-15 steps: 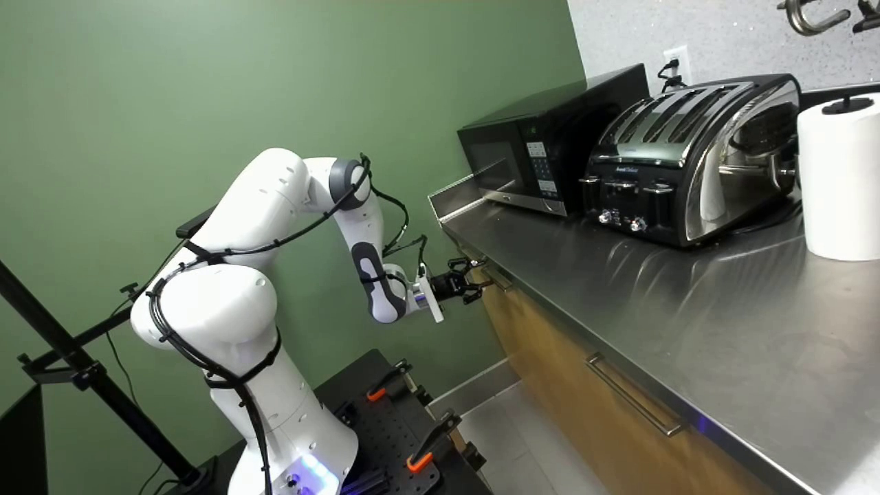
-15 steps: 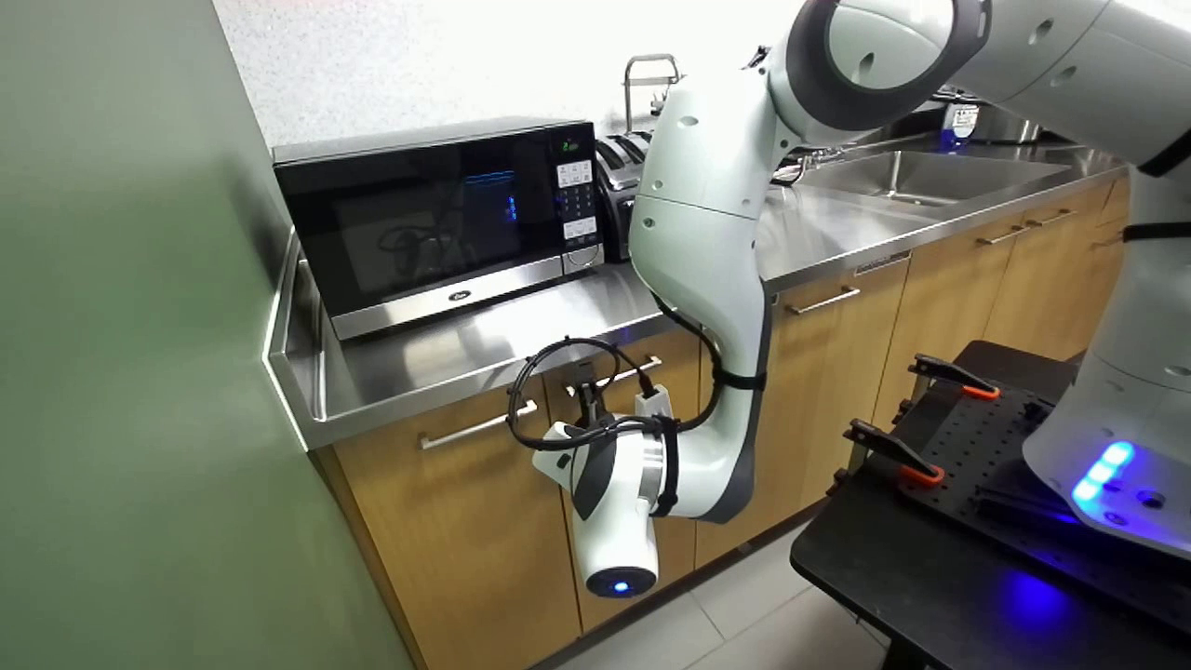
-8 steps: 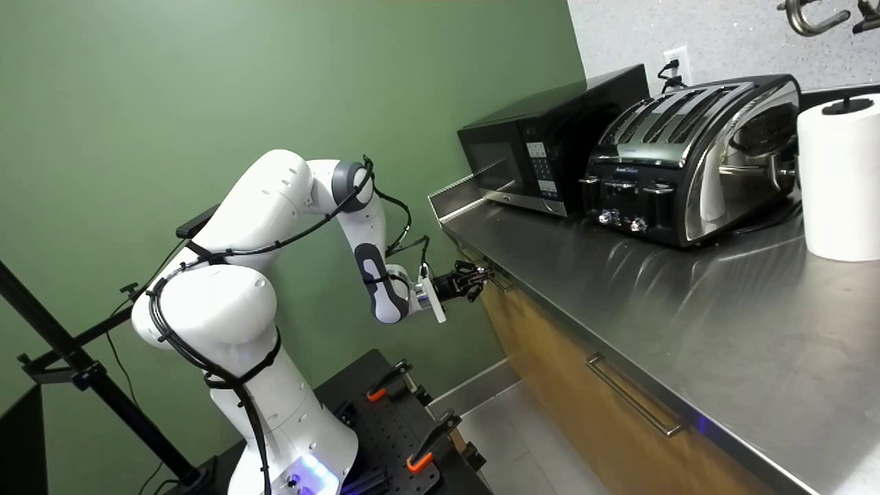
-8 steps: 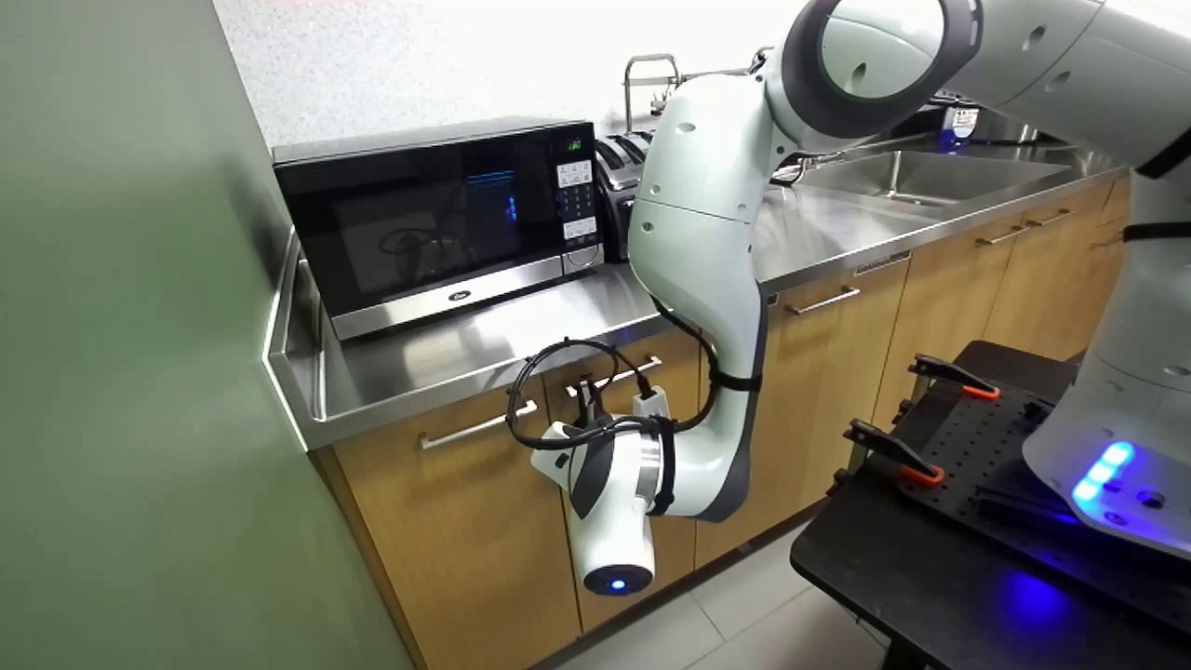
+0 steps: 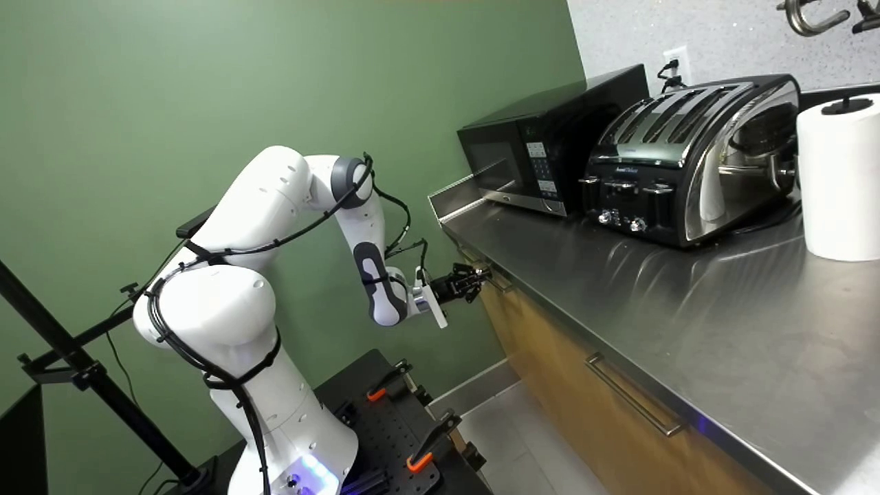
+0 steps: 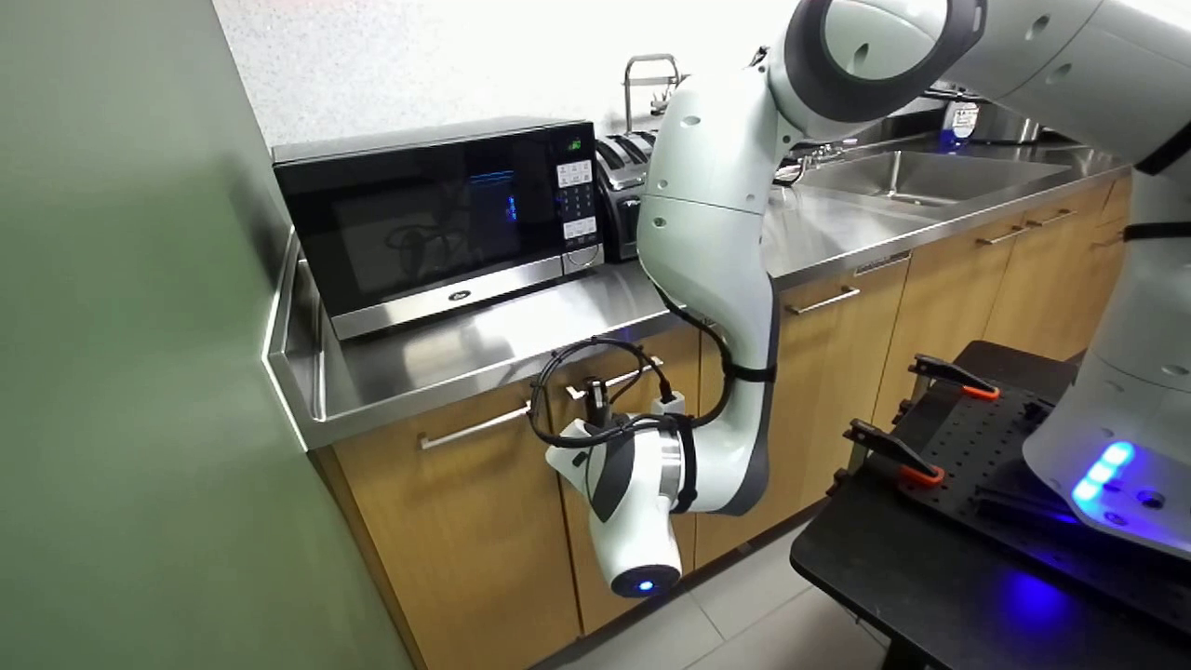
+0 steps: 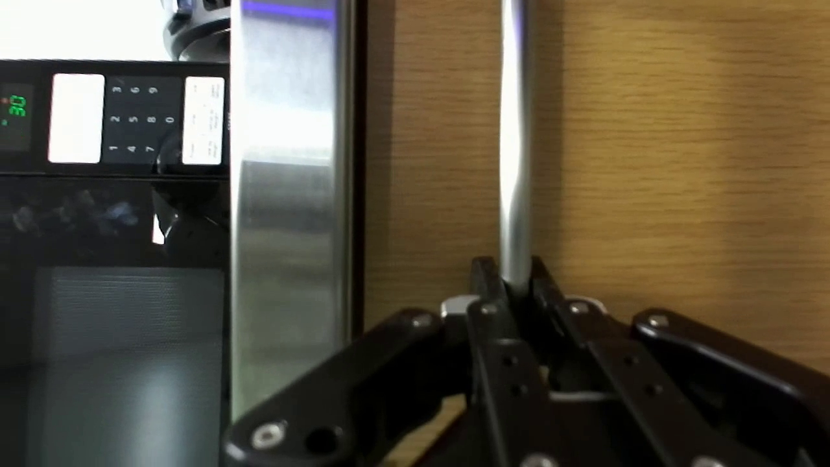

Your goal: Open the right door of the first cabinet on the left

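The right door (image 6: pixel 592 582) of the first cabinet is a plain light-brown wooden panel, largely behind my arm in an exterior view. It appears flush with its neighbour. Its slim silver bar handle (image 7: pixel 515 130) runs up the wrist view against the wood grain (image 7: pixel 648 162). My gripper (image 7: pixel 515 275) is shut on that handle, one black finger on each side of the bar, near one end of it. In the exterior views the gripper (image 5: pixel 487 273) is at the handle, just below the counter edge; the fingertips are small there, partly hidden by cables.
The steel counter edge (image 7: pixel 285 214) runs close beside the handle, with the black microwave (image 6: pixel 437 223) above. The neighbouring left door (image 6: pixel 465 530) has its own handle (image 6: pixel 475 428). A green wall (image 6: pixel 140 372) borders the cabinet. Clamps sit on the black robot table (image 6: pixel 884 558).
The fingers stood apart one second ago and have closed on the handle. In an exterior view the gripper has stayed at the handle. The door looks unmoved.
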Action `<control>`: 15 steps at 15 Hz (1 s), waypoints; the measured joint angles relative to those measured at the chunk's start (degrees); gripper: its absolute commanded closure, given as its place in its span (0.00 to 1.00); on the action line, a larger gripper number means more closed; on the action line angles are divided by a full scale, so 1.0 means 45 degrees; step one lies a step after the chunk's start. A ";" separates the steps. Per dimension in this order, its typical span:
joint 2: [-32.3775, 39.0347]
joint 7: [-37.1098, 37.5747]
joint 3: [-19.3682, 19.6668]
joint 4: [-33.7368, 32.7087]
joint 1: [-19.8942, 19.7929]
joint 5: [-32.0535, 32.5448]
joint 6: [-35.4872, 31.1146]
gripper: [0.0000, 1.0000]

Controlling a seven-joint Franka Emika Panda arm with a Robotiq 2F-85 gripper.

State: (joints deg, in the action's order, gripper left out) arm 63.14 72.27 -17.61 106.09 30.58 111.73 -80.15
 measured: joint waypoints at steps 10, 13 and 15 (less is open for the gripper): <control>-0.1634 0.0808 -0.1446 0.4215 -0.0610 0.0266 0.0185 0.97; -0.2049 0.0813 -0.2049 0.5465 -0.0792 -0.0505 0.0324 0.97; -0.2237 0.0806 -0.2364 0.6049 -0.0896 -0.1147 0.0359 0.94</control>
State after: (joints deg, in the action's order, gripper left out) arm 53.07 75.90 -28.25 133.31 26.55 106.56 -78.54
